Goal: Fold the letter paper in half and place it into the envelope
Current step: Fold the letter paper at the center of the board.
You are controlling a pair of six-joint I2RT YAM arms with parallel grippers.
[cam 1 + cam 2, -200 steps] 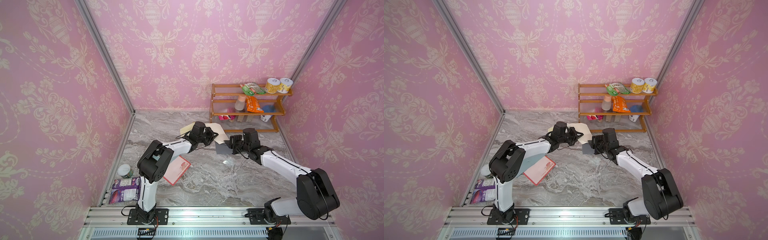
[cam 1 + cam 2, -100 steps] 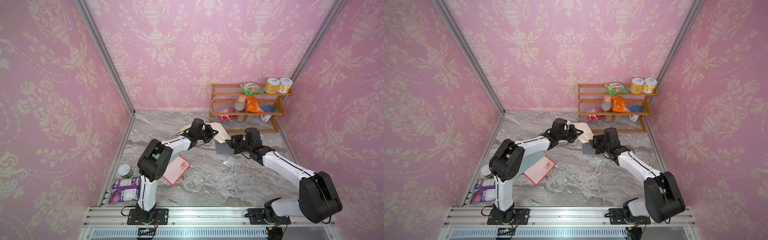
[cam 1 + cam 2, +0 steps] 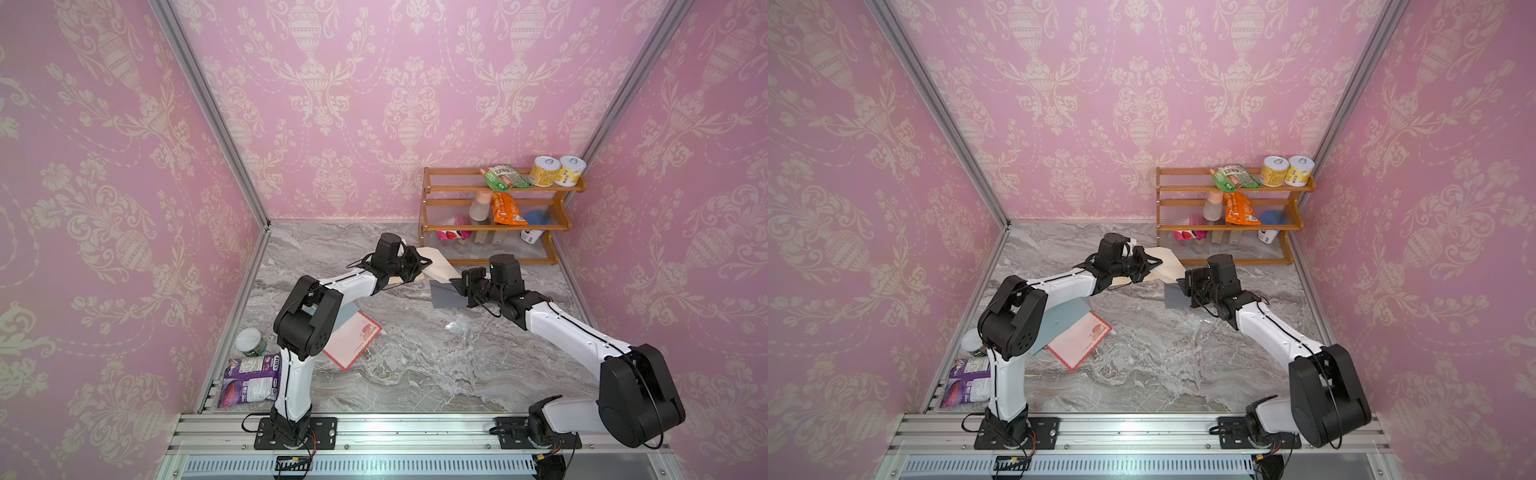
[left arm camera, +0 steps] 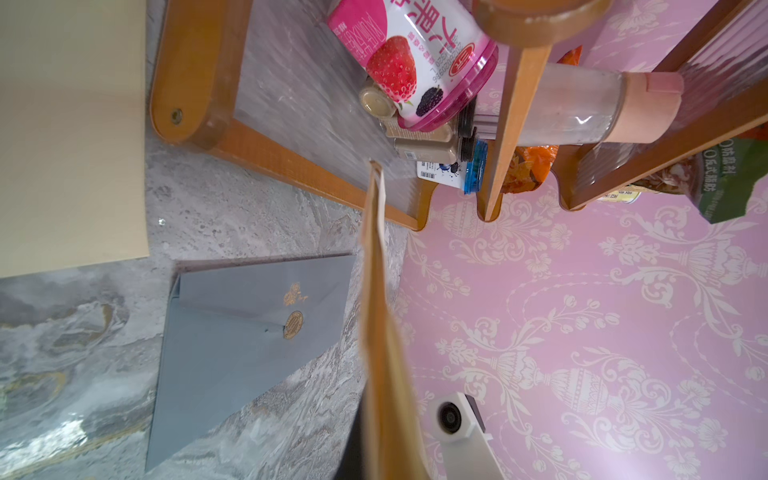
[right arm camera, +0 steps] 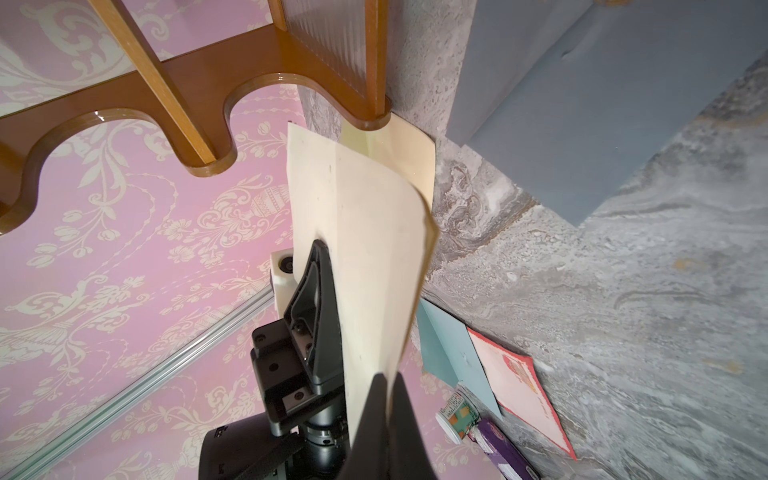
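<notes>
Folding is the step in hand. The left hand is pinched shut on a lifted edge of the cream letter paper. Just right of it, the right hand is clamped on the same sheet, which is held up in the air between the two hands. Next, I judge, one half must be laid over the other, edges matched, then creased. The grey envelope lies flat beneath the right hand, flap down.

A can and purple packet sit near left. A teal envelope and red-bordered card lie under the left arm. The wooden shelf, far right, crowds the fold.
</notes>
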